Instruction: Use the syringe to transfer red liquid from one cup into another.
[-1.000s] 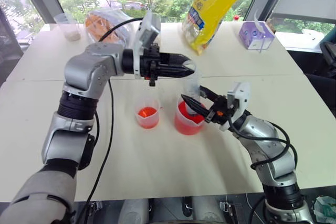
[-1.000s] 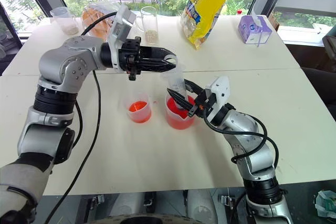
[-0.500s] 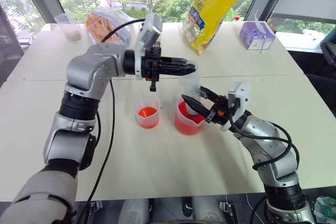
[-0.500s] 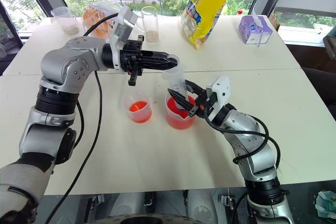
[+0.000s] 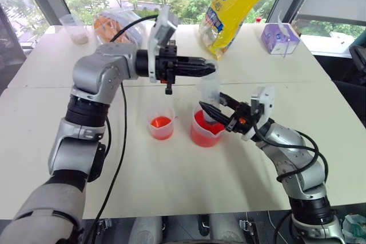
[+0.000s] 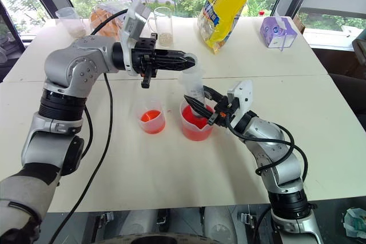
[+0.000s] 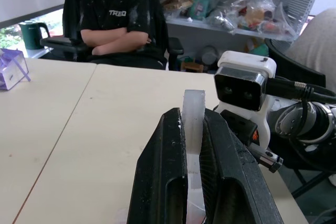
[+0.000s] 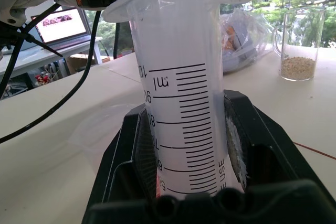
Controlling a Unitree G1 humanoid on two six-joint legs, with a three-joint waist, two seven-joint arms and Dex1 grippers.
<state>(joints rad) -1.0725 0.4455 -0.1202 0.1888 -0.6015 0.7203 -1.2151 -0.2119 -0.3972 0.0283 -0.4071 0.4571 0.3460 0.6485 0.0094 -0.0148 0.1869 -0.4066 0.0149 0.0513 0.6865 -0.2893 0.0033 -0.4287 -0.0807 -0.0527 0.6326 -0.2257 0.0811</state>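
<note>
Clear plastic syringe (image 6: pixel 193 87), thick graduated barrel, white plunger: stands upright with its tip down in the wide clear spouted beaker (image 6: pixel 196 124) of red-orange liquid (image 6: pixel 194 119). Right gripper (image 6: pixel 199 103): pressed onto the barrel just above the beaker rim. Left gripper (image 6: pixel 189 59): level, pinched on the plunger head. Small clear plain-rimmed cup (image 6: pixel 152 120): just beside the beaker, holding a little red liquid. Handling advice, as judgement: keep the barrel fixed and the tip submerged; draw the plunger straight up, slowly, along the barrel's axis, to avoid tilting or sucking air.

Cups (image 5: pixel 160 124) on white table (image 5: pixel 171 181)
</note>
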